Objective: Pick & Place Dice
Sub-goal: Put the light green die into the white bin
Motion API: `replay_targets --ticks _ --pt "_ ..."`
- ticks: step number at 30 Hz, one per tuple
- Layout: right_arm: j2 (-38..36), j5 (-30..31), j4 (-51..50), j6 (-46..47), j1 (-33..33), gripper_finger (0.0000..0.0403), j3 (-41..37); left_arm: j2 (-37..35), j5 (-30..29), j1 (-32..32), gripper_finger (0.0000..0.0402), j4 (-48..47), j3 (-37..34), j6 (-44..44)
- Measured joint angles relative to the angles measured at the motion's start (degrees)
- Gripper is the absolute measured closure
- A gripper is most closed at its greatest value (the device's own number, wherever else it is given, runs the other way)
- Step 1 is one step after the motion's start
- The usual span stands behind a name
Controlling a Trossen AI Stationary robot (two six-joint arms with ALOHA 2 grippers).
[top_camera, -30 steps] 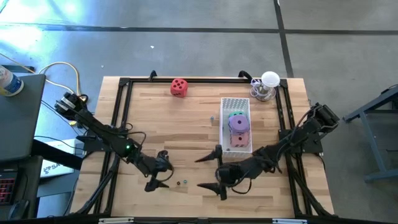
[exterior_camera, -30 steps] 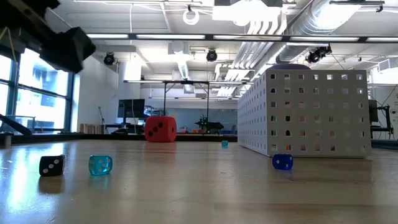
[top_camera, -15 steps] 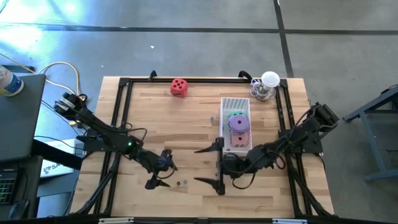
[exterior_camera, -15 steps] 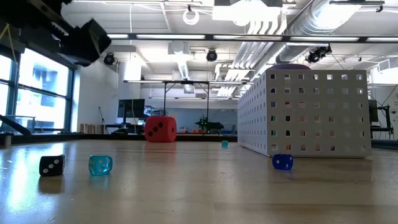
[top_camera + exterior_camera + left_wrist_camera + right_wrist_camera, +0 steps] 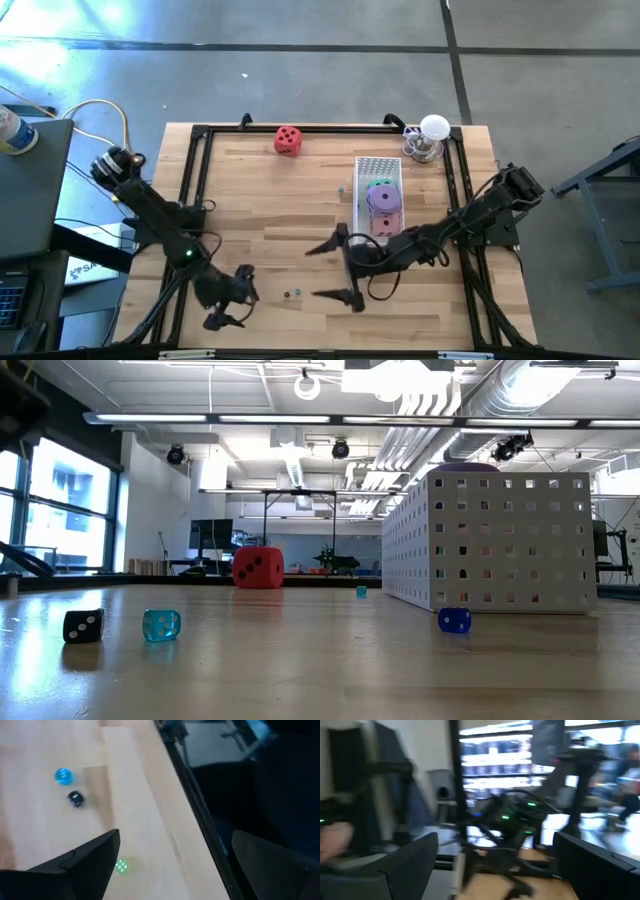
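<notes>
The red die point(image 5: 287, 140) sits alone near the far edge of the table point(image 5: 270, 220), well apart from both arms; from the low view it point(image 5: 258, 568) stands far back on the wood, three dark pips facing the camera. Three other dice are in the white perforated bin point(image 5: 379, 200) on the right half of the table: the green die point(image 5: 379, 186) at the far end, the purple die point(image 5: 383, 199) on top in the middle, and the pink die point(image 5: 384, 224) at the near end. In the low view the bin point(image 5: 490, 540) shows as a tall holed wall, with a purple edge just above its rim.

The left gripper point(image 5: 229, 297) hangs over the table's near left corner, its fingers spread apart and holding nothing. Its wrist view shows two dark fingers point(image 5: 85, 857) wide apart above the table edge, with a tiny blue die point(image 5: 62, 776) and a tiny black die point(image 5: 75, 798) lying on the wood ahead.

The right gripper point(image 5: 335, 270) is just left of the bin's near end, fingers also wide apart and empty. Its wrist view is blurred; it seems to look across toward the other arm and the room.

A small clear glass object point(image 5: 428, 140) stands at the far right corner.
</notes>
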Motion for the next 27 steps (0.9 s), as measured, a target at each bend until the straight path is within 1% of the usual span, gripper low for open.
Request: replay_targets --ticks 3,6,9,12,14,16,20,25,27 --pt "0.00 -6.49 0.91 -0.10 0.14 0.0019 0.00 0.00 -6.60 -3.01 0.0027 -1.62 0.00 -2.79" --pt "0.00 -11.82 1.52 -2.74 0.81 0.0019 0.00 0.40 -10.59 -5.33 0.0027 -4.35 0.00 -4.89" --pt "0.00 -15.24 1.41 -6.87 1.97 0.0019 -0.01 2.50 -11.52 -6.94 0.0027 -7.79 -0.03 -9.91" --pt "1.62 -16.76 3.52 -9.61 3.05 0.0019 0.06 5.09 -11.57 -7.54 0.0027 -8.58 -0.09 -11.76" --pt "2.70 -16.71 4.57 -12.48 4.19 0.0019 -0.07 5.93 -11.67 -7.19 0.0027 -8.58 -0.09 -11.50" --pt "3.64 -16.46 7.74 -15.54 4.84 0.0019 -0.06 6.46 -11.80 -6.57 0.0027 -8.89 -0.09 -10.77" --pt "4.55 -15.61 11.18 -23.11 6.61 0.0019 -0.01 6.49 -12.14 -5.89 0.0027 -11.78 -0.11 -10.32" --pt "5.53 -9.02 12.20 -28.19 8.17 0.0019 -0.01 6.56 -12.76 -5.64 0.0027 -12.07 -1.02 -10.35" --pt "5.55 -7.48 12.21 -29.77 8.54 0.0019 -0.01 6.56 -13.20 -5.64 0.0027 -11.92 -1.45 -10.35"
